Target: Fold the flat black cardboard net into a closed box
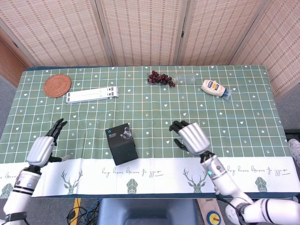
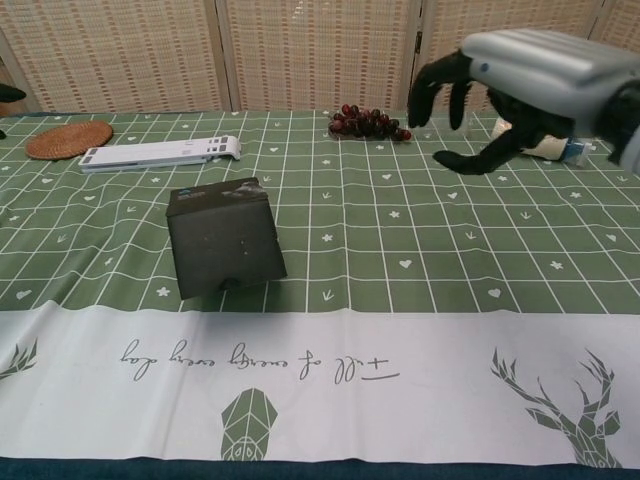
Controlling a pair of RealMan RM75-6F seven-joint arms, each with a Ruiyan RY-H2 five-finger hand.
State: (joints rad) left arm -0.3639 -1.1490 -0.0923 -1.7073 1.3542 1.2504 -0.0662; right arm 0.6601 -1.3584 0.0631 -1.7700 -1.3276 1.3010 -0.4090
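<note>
Black cardboard box [image 1: 122,143] stands nearly assembled on the green checked tablecloth [image 1: 234,112], its lid face up and a flap sticking out loose at its near side. Judge the folding step as nearly finished; confirm closure before you treat the task as complete.

Your right hand [image 1: 190,137] hovers above the cloth, fingers [image 2: 432,88] spread and curled loosely downward, holding nothing. The box lies well clear of those fingertips, off toward the thumb side. Your left hand [image 1: 43,146] is at the near left edge, fingers extended and apart, also holding nothing; the box sits well beyond its fingertips, between the two hands.

As that flap is loose, the next move calls for bringing one hand back to steady a side wall while the other presses the flap closed. Approach from above, since the box looks light and would probably slide under a sideways push.

Other items lie far beyond both sets of fingertips, along the back of the table:
- woven round coaster [image 1: 57,85]
- white folding stand [image 1: 92,94]
- bunch of dark grapes [image 1: 160,78]
- clear plastic piece beside the grapes, too faint to identify
- squeeze bottle [image 1: 215,88]

None of these obstructs the route from either hand to the box.
</note>
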